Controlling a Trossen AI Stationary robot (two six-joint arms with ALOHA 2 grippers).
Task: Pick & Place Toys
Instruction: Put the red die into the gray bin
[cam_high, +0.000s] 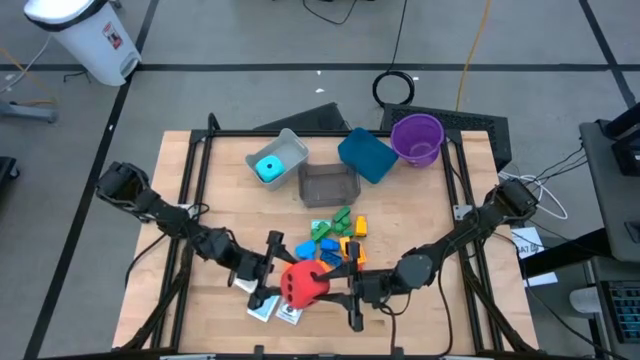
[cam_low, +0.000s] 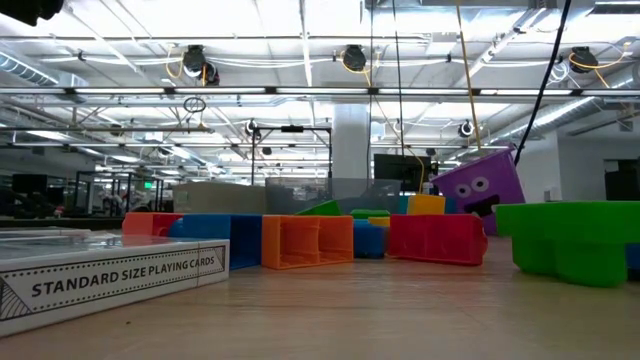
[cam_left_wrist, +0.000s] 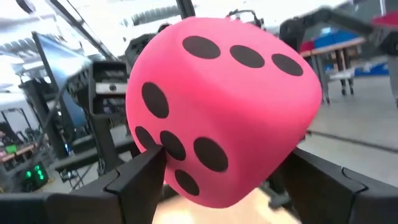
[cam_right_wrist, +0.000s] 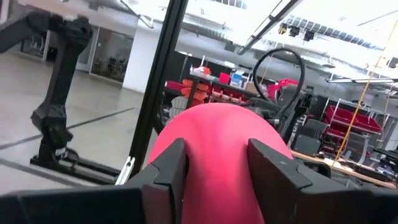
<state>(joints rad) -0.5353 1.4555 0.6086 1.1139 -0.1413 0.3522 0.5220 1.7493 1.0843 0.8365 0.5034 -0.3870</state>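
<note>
A handover looks to be in hand near the table's front edge: the red die (cam_high: 303, 284) hangs between both arms, above the cards (cam_high: 275, 310) and in front of the brick pile (cam_high: 335, 240). The left gripper (cam_high: 272, 277) has its fingers spread wide around the die's sides; the right gripper (cam_high: 340, 288) pinches the opposite face, squashing the soft surface. Next, I judge, one gripper must release cleanly so the other can carry the die toward the far bins, where the cyan die (cam_high: 268, 167) already sits in the grey bin (cam_high: 290, 148)

Red die (cam_left_wrist: 217, 106) matt, foam-like; table (cam_high: 220, 180) pale wood.
</note>
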